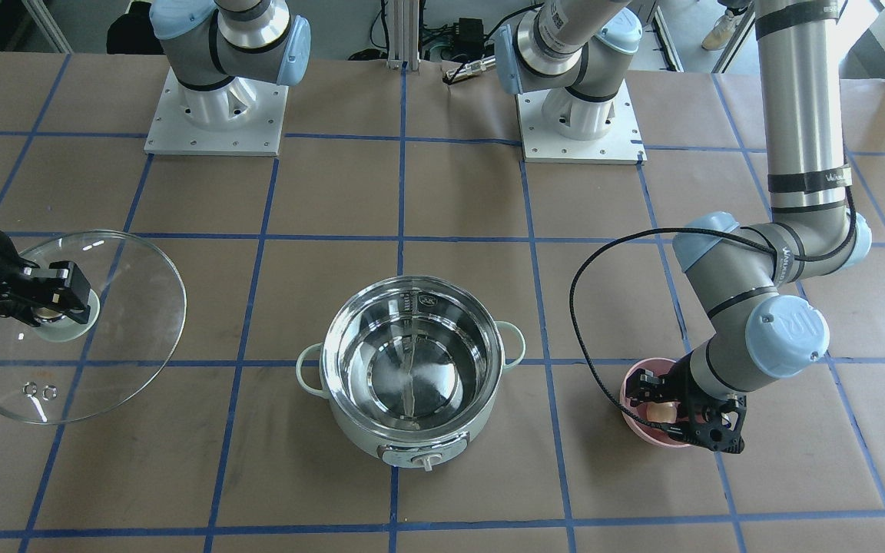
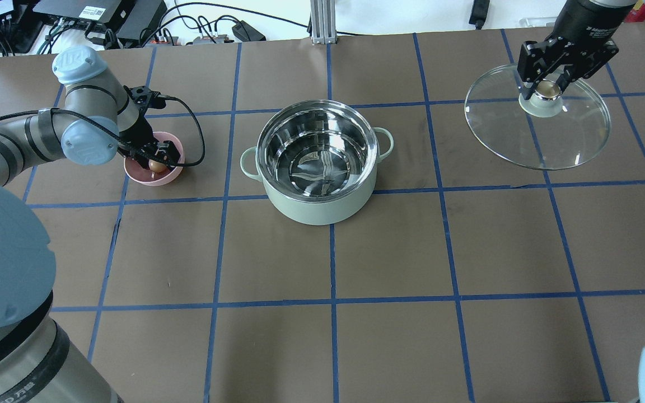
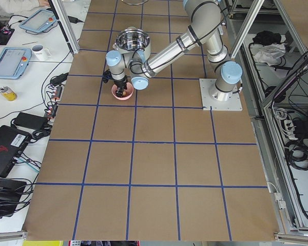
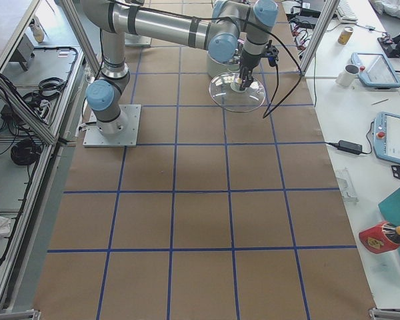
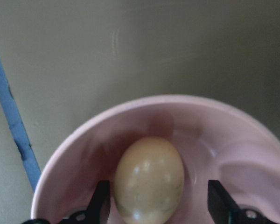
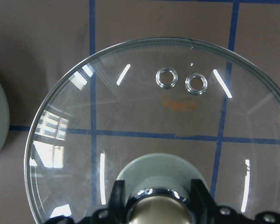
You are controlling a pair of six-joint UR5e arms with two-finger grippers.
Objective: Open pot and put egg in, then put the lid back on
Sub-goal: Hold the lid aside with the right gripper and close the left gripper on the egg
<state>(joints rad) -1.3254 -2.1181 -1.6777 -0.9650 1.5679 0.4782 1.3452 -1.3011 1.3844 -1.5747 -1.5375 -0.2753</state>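
The mint-green pot [image 1: 358, 430] stands open at the table's middle, its steel inside bare; it also shows in the overhead view [image 2: 322, 210]. The tan egg [image 5: 149, 179] lies in a pink bowl [image 5: 233, 140]. My left gripper [image 2: 157, 159] is down in the bowl [image 2: 149, 178], open, with its fingers on either side of the egg [image 1: 661, 413]. My right gripper [image 2: 547, 84] is shut on the knob of the glass lid [image 2: 557, 140] and holds it well off to the pot's side. The lid's vent rings show in the right wrist view [image 6: 182, 80].
The two arm bases [image 1: 216, 115] stand at the table's robot side. A black cable [image 1: 577, 307] loops from the left wrist between the bowl and the pot. Blue tape lines grid the brown table.
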